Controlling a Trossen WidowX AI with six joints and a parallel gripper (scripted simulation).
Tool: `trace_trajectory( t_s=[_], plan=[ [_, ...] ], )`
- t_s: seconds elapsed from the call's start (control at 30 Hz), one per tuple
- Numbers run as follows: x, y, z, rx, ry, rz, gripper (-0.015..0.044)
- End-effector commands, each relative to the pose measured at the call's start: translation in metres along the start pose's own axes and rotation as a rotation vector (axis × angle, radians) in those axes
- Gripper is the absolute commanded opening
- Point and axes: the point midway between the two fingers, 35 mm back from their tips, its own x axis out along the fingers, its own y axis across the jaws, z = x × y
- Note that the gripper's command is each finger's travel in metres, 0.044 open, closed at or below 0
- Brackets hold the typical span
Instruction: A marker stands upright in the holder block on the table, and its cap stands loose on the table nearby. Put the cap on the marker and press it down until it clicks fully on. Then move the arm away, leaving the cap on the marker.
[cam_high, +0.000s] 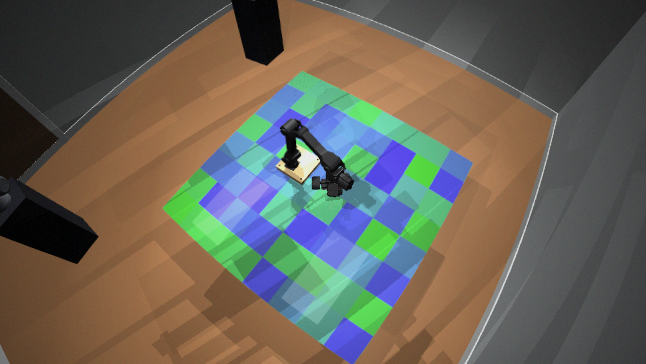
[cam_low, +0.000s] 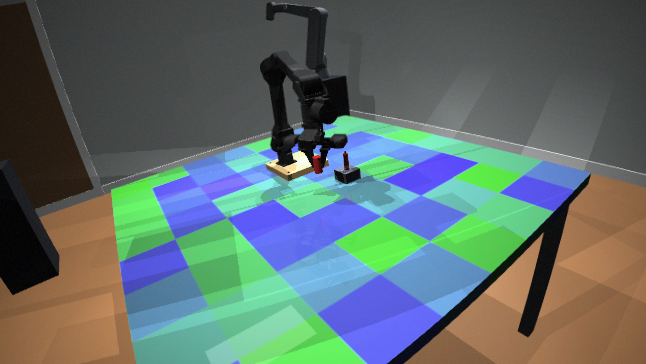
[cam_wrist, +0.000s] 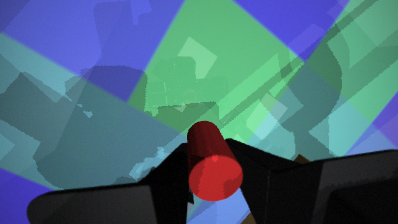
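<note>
The red cap (cam_low: 318, 165) (cam_wrist: 215, 177) is held between the two black fingers of my gripper (cam_low: 319, 158) (cam_wrist: 206, 146), which is shut on it. The cap hangs above the table, close to upright, with a slight lean in the exterior view. The marker (cam_low: 346, 162) stands upright with its red tip up in the dark holder block (cam_low: 347, 175), to the right of the cap in that view. The cap and marker are apart. In the top view the arm hides the cap, marker and holder block. The marker and holder are not seen in the wrist view.
The arm's wooden base plate (cam_high: 301, 177) (cam_low: 290, 175) lies behind and left of the gripper in the exterior view. A black post with a jointed arm and a dark panel (cam_low: 338, 95) stands behind the robot. The table (cam_high: 380, 240) (cam_low: 382, 245) has a blue and green checked top.
</note>
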Motion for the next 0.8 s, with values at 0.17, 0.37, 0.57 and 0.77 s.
trace_trajectory(
  t_s=[0.17,0.37,0.57,0.77],
  plan=[
    [-0.013,0.017,-0.021,0.010,-0.009,0.012,0.0000],
    [-0.019,0.027,-0.038,0.014,-0.006,0.015,0.0000],
    [-0.025,0.036,-0.055,0.018,-0.003,0.017,0.0000],
    [-0.031,0.043,-0.073,0.023,0.000,0.019,0.0000]
  ],
)
